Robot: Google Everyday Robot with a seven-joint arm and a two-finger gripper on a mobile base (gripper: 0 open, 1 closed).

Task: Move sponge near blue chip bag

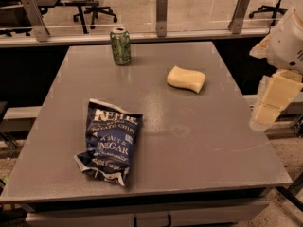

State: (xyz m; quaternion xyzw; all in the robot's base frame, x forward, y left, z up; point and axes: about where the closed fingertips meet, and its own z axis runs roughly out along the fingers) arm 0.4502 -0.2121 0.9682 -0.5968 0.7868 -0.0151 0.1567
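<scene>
A grey, matte worktop point(203, 145) fills most of the view. A low glass screen on metal posts point(161, 14) runs along its far edge, with office chairs point(94, 11) on a pale floor beyond.

The chip bag point(110, 143) lies flat at front left, reading "Kettle", "potato chips" and "salt & vinegar" in white. The gripper point(273, 100) hangs off the right edge, beside the worktop and touching nothing; it is open.

The sponge point(186, 79) lies right of centre toward the back, well apart from the bag. A green can point(120, 46) stands upright at back left, its label unreadable.
</scene>
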